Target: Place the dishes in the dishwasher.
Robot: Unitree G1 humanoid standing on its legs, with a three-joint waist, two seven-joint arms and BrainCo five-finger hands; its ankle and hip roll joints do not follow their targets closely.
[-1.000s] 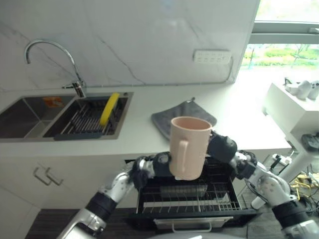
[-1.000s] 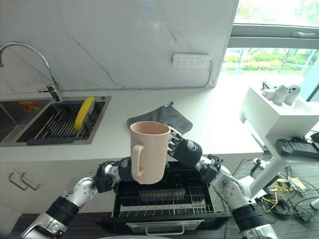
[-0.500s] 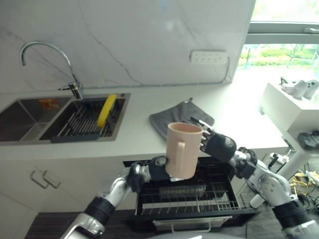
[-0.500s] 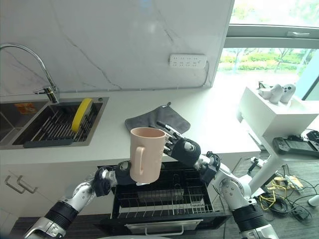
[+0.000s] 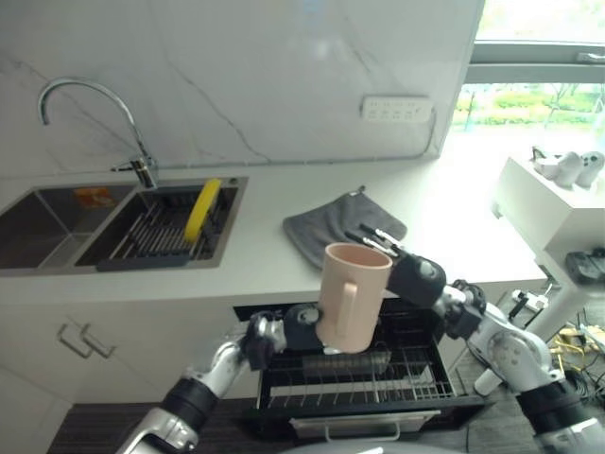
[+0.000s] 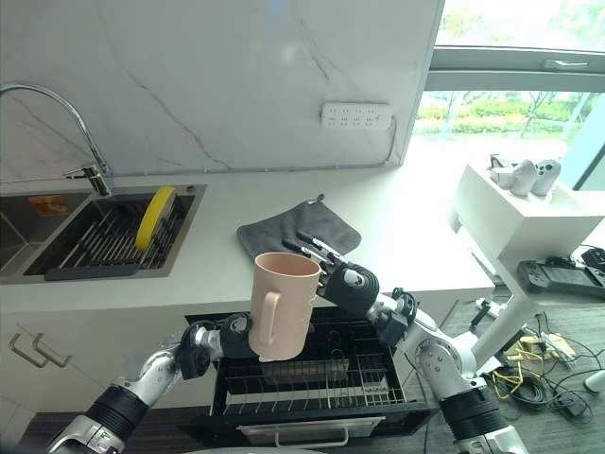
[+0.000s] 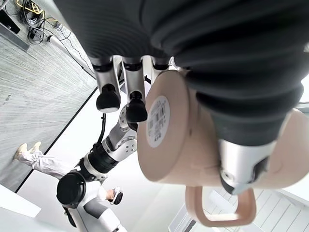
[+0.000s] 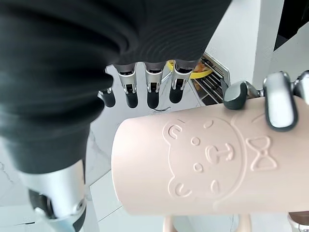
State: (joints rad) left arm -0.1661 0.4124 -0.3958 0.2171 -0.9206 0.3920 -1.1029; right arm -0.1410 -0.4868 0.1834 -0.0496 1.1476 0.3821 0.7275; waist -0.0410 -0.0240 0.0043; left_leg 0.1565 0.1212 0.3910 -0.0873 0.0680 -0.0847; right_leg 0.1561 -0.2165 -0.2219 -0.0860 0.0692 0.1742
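Note:
A pale pink mug point(image 5: 350, 295) with a handle hangs upright over the pulled-out dishwasher rack point(image 5: 364, 383). My left hand point(image 5: 295, 331) is shut on its lower part; in the left wrist view the thumb point(image 7: 239, 162) presses the mug's point(image 7: 193, 145) side near the stickered bottom. My right hand point(image 5: 413, 277) is open right behind the mug's rim, fingers straight. In the right wrist view those fingers point(image 8: 152, 92) reach past the mug's point(image 8: 203, 169) bear-embossed wall without curling on it.
The rack sits below the white counter's point(image 5: 454, 236) front edge. A grey cloth point(image 5: 331, 227) lies on the counter behind the mug. At the left is a sink point(image 5: 57, 227) with a yellow dish point(image 5: 204, 208) standing in its drainer. A white side table point(image 5: 558, 203) stands at the right.
The mug has come down from its higher position a second ago. My right hand's fingers, hidden behind it then, now show straight beside the rim. The camera has shifted slightly.

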